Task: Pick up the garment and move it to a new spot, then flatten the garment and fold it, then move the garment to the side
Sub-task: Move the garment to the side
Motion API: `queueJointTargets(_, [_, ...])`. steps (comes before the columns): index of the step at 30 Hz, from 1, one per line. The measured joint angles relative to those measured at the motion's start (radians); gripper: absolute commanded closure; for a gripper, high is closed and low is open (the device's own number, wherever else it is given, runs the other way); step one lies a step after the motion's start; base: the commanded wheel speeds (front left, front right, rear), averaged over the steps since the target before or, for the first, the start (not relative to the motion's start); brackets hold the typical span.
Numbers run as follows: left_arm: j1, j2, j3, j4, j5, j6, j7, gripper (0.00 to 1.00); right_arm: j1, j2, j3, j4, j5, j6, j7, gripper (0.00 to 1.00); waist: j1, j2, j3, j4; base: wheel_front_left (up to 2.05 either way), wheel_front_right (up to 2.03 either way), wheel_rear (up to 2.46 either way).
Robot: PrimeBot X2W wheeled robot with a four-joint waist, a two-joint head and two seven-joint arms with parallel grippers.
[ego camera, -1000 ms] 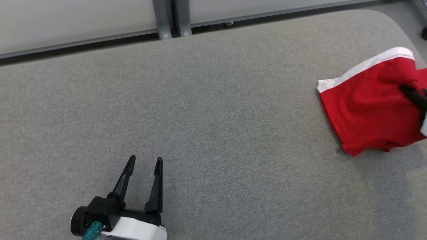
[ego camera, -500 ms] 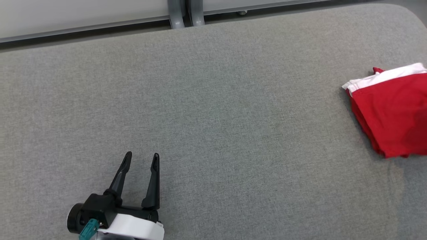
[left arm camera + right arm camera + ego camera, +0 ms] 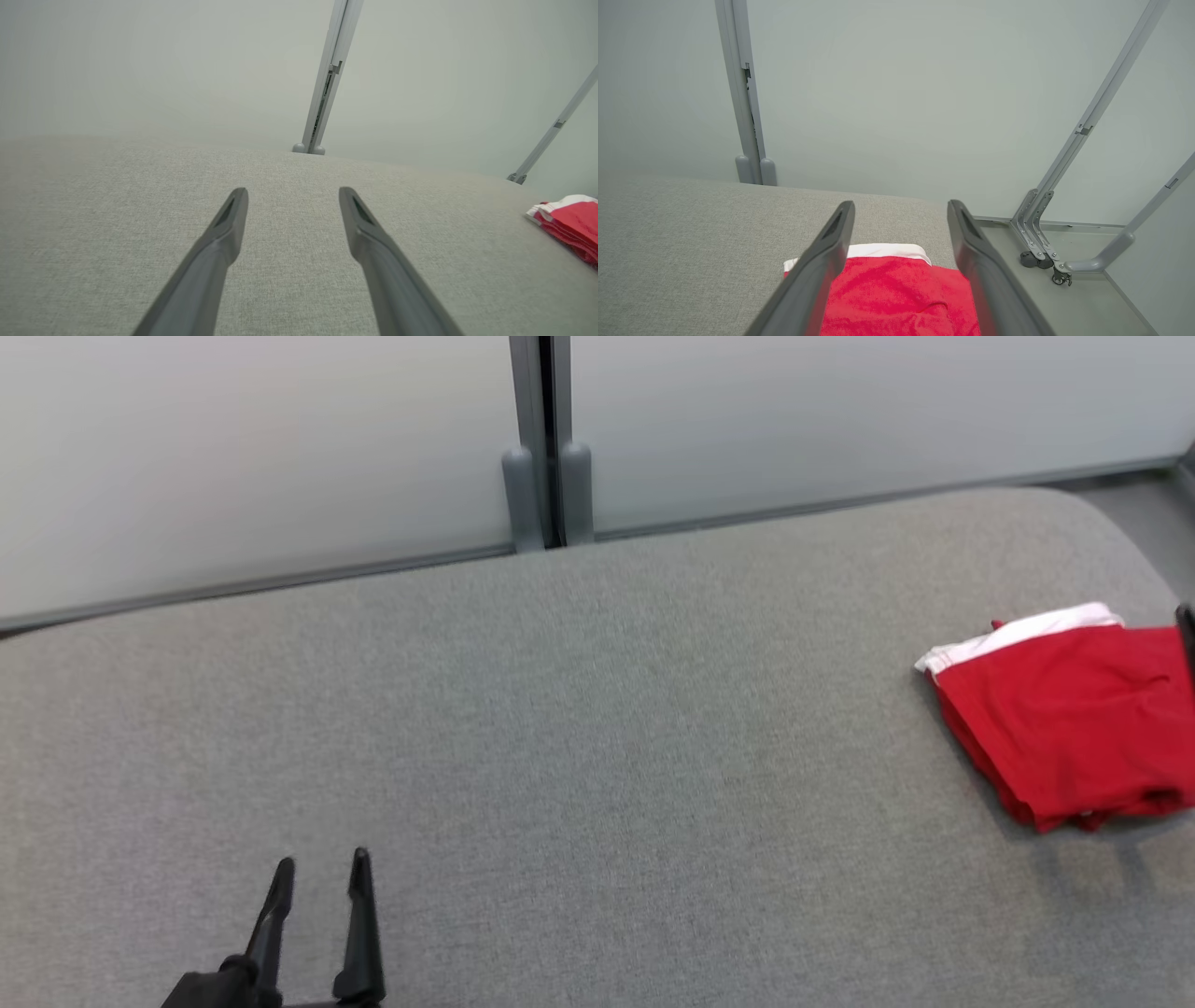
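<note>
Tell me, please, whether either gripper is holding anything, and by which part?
Nothing is held: the left gripper and right gripper are both open, and the folded red garment with a white band lies free.

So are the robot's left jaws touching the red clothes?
Apart. In the head view the left gripper, jaws open, sits at lower left, and the red garment lies far right, with bare grey cushion between.

Left hand (image 3: pixel 323 863) and right hand (image 3: pixel 900 207) hover, fingers spread.
</note>
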Motion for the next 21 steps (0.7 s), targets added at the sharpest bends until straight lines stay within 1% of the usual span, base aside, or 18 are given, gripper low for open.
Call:
queueJointTargets(2, [0.027, 0.0, 0.02, -0.008, 0.001, 0.007, 0.0, 0.0, 0.08, 0.053, -0.061, -0.038, -0.043, 0.0, -0.03, 0.0, 0.0, 0.0, -0.036, 0.007, 0.0, 0.0, 0.0])
queueJointTargets(5, [0.05, -0.001, 0.052, -0.018, 0.003, 0.025, 0.0, 0.0, 0.197, 0.151, -0.153, -0.109, -0.121, 0.0, -0.055, 0.0, 0.0, 0.0, -0.076, 0.024, 0.0, 0.0, 0.0])
queueJointTargets(9, [0.063, 0.0, 0.089, -0.012, 0.016, 0.024, 0.0, 0.0, 0.352, 0.295, -0.25, -0.233, -0.249, 0.0, -0.062, 0.0, 0.0, 0.0, -0.103, 0.055, 0.0, 0.0, 0.0])
queueJointTargets(10, [0.063, 0.0, 0.089, -0.012, 0.016, 0.024, 0.0, 0.0, 0.352, 0.295, -0.25, -0.233, -0.249, 0.0, -0.062, 0.0, 0.0, 0.0, -0.103, 0.055, 0.0, 0.0, 0.0])
queueJointTargets(11, [0.069, 0.0, 0.104, -0.003, 0.017, 0.025, 0.0, 0.0, 0.414, 0.364, -0.288, -0.308, -0.302, 0.0, -0.063, 0.0, 0.0, 0.0, -0.114, 0.067, 0.0, 0.0, 0.0])
queueJointTargets(12, [0.072, 0.0, 0.109, 0.006, 0.018, 0.025, 0.0, 0.0, 0.444, 0.406, -0.31, -0.336, -0.322, 0.0, -0.063, 0.0, 0.0, 0.0, -0.12, 0.071, 0.0, 0.0, 0.0])
queueJointTargets(15, [0.088, 0.0, 0.118, 0.029, 0.02, 0.016, 0.0, 0.0, 0.53, 0.486, -0.314, -0.375, -0.374, 0.0, -0.064, 0.0, 0.0, 0.0, -0.132, 0.08, 0.0, 0.0, 0.0])
queueJointTargets(17, [0.089, 0.0, 0.121, 0.041, 0.024, 0.005, 0.0, 0.0, 0.562, 0.512, -0.31, -0.382, -0.402, 0.0, -0.064, 0.0, 0.0, 0.0, -0.138, 0.082, 0.0, 0.0, 0.0])
queueJointTargets(21, [0.091, 0.0, 0.13, 0.054, 0.025, 0.001, 0.0, 0.0, 0.583, 0.535, -0.307, -0.388, -0.411, 0.0, -0.064, 0.0, 0.0, 0.0, -0.143, 0.082, 0.0, 0.0, 0.0])
